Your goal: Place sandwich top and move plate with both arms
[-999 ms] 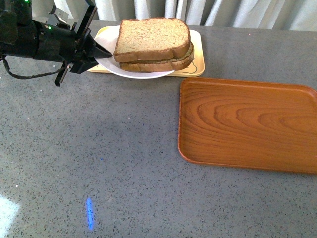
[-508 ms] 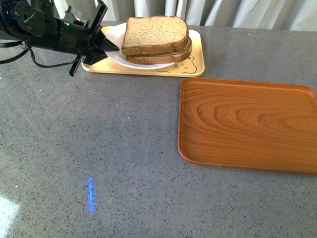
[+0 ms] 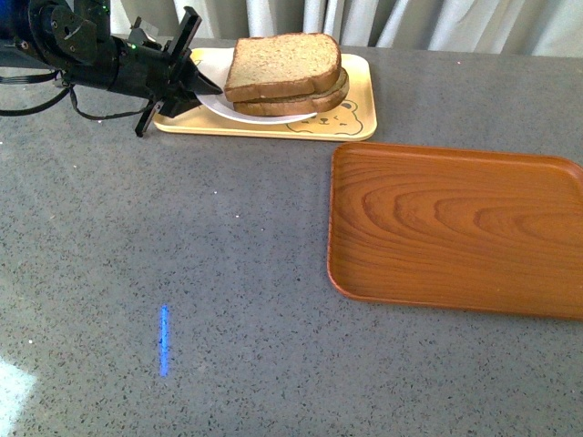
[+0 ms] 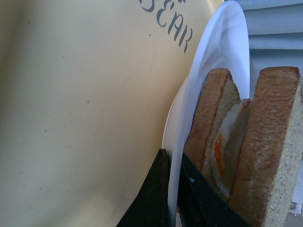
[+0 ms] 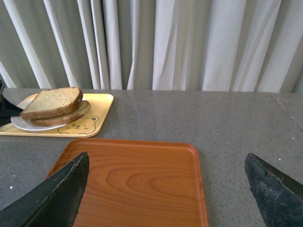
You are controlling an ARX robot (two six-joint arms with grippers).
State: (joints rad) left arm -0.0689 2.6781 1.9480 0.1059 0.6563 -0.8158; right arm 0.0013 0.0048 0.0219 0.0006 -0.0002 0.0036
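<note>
- While my left gripper [image 3: 202,86] pinches the rim of the plate [image 3: 211,62], that plate is over the yellow tray [image 3: 357,127].
- The sandwich top [image 3: 282,62] lies on the egg slice [image 4: 208,118].
- My right gripper [image 5: 165,155] gapes wide, empty, on the near side of the wooden tray [image 5: 132,184].

The only word that can be read is BEAR [image 4: 168,32], printed in dark grey slanted capitals on the yellow tray [image 4: 71,118] in the left wrist view; it stands on bare tray surface just beside the rim of the white plate [image 4: 229,38], not touching it; next to it a trace of a second line of lettering [image 4: 183,2] is cut by the picture's edge and cannot be read; in the front view the same tray carries an outlined bear face [image 3: 342,116] just beside the plate; any lettering there is too small to tell.
</note>
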